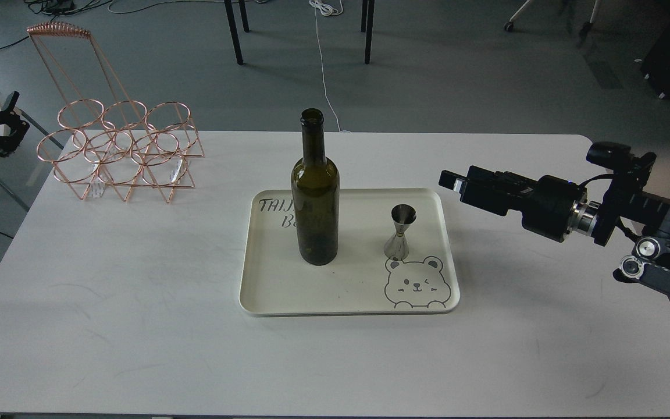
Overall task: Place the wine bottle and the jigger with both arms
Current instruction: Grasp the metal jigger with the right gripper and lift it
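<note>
The wine bottle [315, 198], dark olive-green and without a label, stands upright on the left half of a cream tray [265, 291]. The steel jigger [400, 231] stands upright on the right half of the tray, just above a bear drawing. My right gripper [450, 179] hovers to the right of the tray's far right corner, pointing left, apart from the jigger and holding nothing. Its fingers overlap, so I cannot tell their gap. My left gripper [8, 125] is off the table's far left edge, dark and small, far from the bottle.
A copper wire bottle rack [120, 148] with a tall handle stands on the white table [137, 326] at the far left. Chair legs and cables lie on the floor beyond the table.
</note>
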